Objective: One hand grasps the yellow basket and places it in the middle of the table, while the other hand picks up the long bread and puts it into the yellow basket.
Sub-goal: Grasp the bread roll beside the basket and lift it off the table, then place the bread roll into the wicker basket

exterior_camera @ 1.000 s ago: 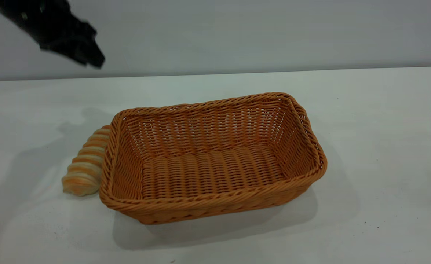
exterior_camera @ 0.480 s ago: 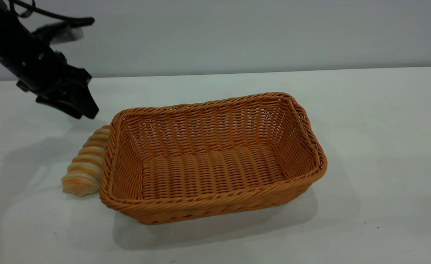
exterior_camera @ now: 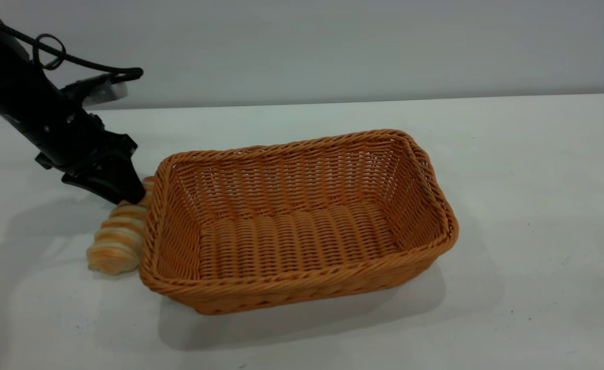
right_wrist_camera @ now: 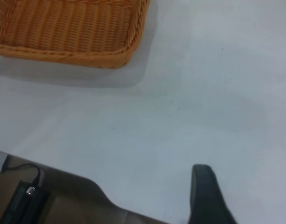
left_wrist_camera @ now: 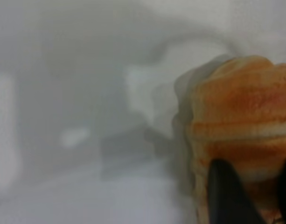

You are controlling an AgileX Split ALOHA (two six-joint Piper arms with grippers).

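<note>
the white table [exterior_camera: 528,169] spreads wide under everything, and near its middle sits the yellow basket [exterior_camera: 302,280], a large rectangular woven tray with flared sides and a braided rim, nothing inside it. the left arm [exterior_camera: 29,110] slants down from the upper left edge of the exterior view, a black cable looping over its back, its wrist pitched steeply toward the table. the left gripper [exterior_camera: 127,194] comes down right at the far end of the long bread [exterior_camera: 114,241], just beside the basket's left short wall. in the left wrist view two dark fingertips [left_wrist_camera: 229,196] stand apart with the ridged loaf between them, so the jaws are spread about the bread's width; whether they press on it cannot be told. the long bread lies on the table, touching the basket's left outer wall, striped cream and orange-brown. of the right gripper only one dark fingertip [right_wrist_camera: 205,193] shows, over bare table well apart from the basket's corner, and its opening cannot be told.
</note>
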